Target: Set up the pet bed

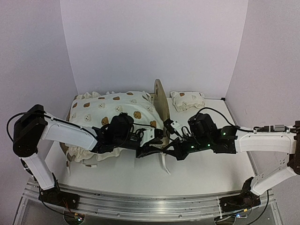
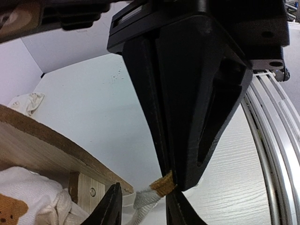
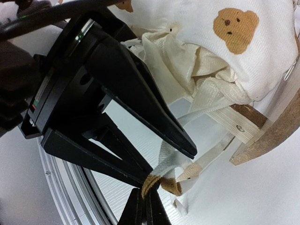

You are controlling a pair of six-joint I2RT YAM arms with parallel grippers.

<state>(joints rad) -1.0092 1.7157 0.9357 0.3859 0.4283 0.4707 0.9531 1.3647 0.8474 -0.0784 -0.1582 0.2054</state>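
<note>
The pet bed lies left of centre with its rounded wooden headboard upright; its frame shows in both wrist views. Cream bear-print bedding covers it. White ties with brown ends hang from the bedding's near corner. My right gripper is shut on one tie's brown end. My left gripper is open, and the white tie runs between its fingers. A second brown-tipped tie lies beside it.
The small bear-print pillow lies to the right of the headboard, near the back wall. Loose white ties trail on the table in front of the bed. The metal rail runs along the near edge.
</note>
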